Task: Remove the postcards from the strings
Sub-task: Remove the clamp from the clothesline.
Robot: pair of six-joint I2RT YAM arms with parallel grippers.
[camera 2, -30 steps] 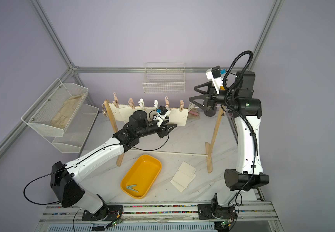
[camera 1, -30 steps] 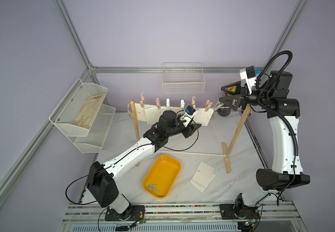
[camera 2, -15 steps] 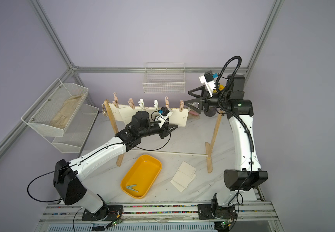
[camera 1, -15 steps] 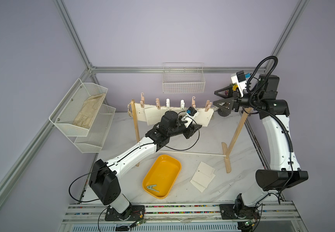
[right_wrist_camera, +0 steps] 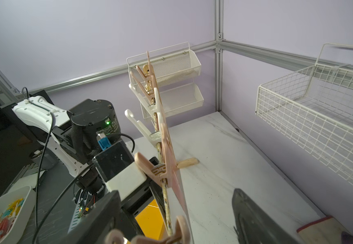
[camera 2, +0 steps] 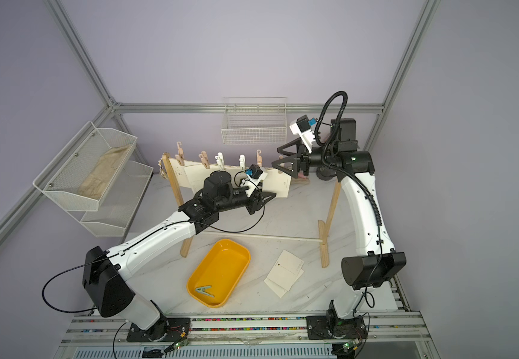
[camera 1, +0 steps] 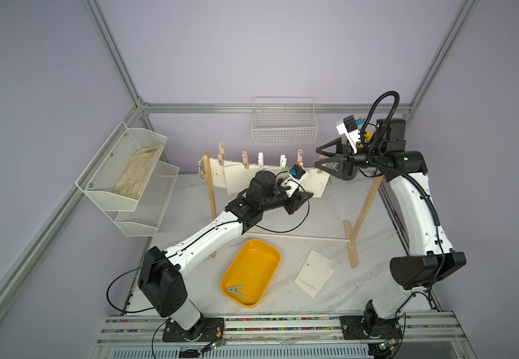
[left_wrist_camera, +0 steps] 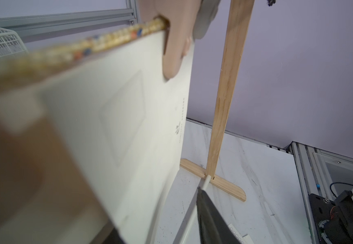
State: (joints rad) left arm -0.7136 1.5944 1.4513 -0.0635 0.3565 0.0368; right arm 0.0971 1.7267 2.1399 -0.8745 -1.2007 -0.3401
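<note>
Left arm reaches toward one o'clock, left gripper (camera 1: 306,197) partly open; raised right arm points wide-open right gripper (camera 1: 317,158) toward nine o'clock.

The near end of the thin twisted beige rope (left_wrist_camera: 76,53) and the cream-white paper postcard (left_wrist_camera: 118,118) under it are blurred in the left wrist view, its small dark print (left_wrist_camera: 178,130) unreadable.

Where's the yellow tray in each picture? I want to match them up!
In a top view: yellow tray on the table near the front, beside loose postcards.
In a top view: yellow tray, same place, a clothespin inside.
Left wrist view: not in it.
Right wrist view: only a sliver of the yellow tray past the left arm.
Shared landmark: the white wire basket, seen in all four.
</note>
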